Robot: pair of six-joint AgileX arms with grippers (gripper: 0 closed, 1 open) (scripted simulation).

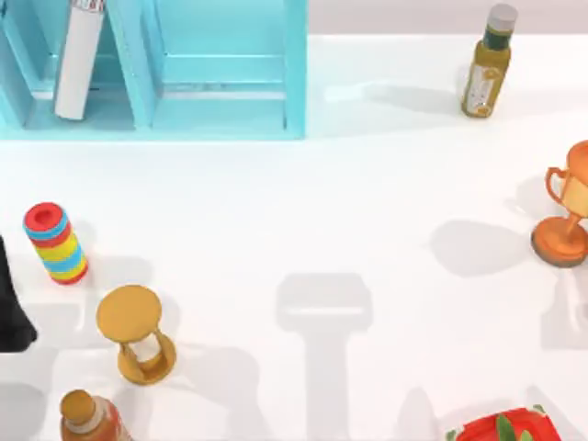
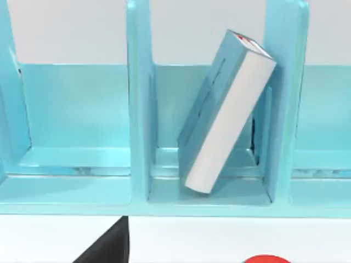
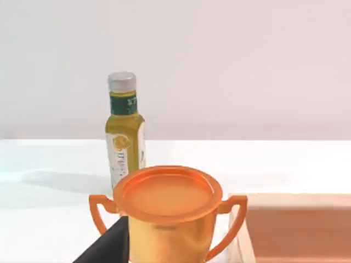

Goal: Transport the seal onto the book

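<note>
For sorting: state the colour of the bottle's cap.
Grey-silver cap on the yellow bottle; clearest in the right wrist view.

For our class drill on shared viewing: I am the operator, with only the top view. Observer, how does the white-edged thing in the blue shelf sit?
Observer: The left wrist view shows it is the book, teal-covered, leaning tilted between two dividers of the shelf.
Operator: And the trophy cut off at the right edge?
Observer: In the right wrist view the trophy has two handles, one each side of its open bowl.
</note>
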